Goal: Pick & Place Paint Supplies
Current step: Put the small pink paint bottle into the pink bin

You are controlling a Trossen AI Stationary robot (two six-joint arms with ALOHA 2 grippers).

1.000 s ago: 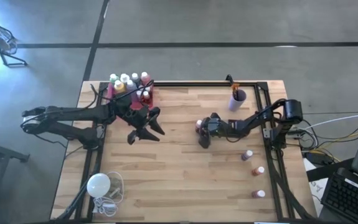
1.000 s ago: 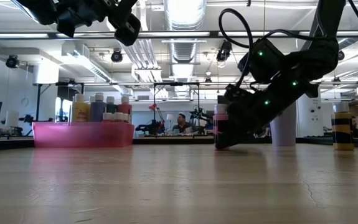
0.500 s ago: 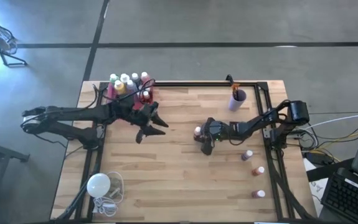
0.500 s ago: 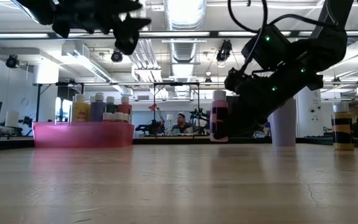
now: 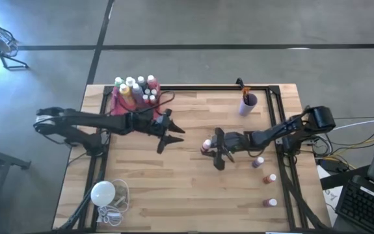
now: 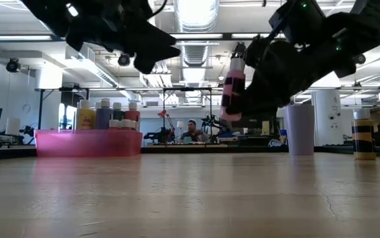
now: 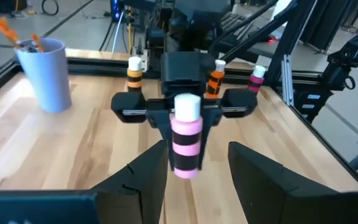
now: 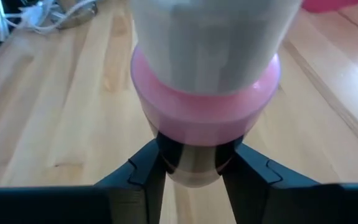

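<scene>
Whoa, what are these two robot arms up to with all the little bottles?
The right gripper holds a white-capped pink paint bottle in the air above the wooden table. The left gripper hovers open just across from it, empty. A pink tray at the table's far left corner already holds several paint bottles; three small bottles wait by the right edge.

Right up close there's a pink paint bottle (image 8: 205, 118) with its white cap (image 8: 210, 43) filling most of the frame. The right gripper (image 8: 194, 171) has its two dark fingers (image 8: 138, 177) pinched on the bottle's dark lower band. Behind it is the light wooden table (image 8: 54, 124), with a tangle of white cord (image 8: 48, 15) in one far corner and something pink (image 8: 340, 5) poking in at the other.
</scene>
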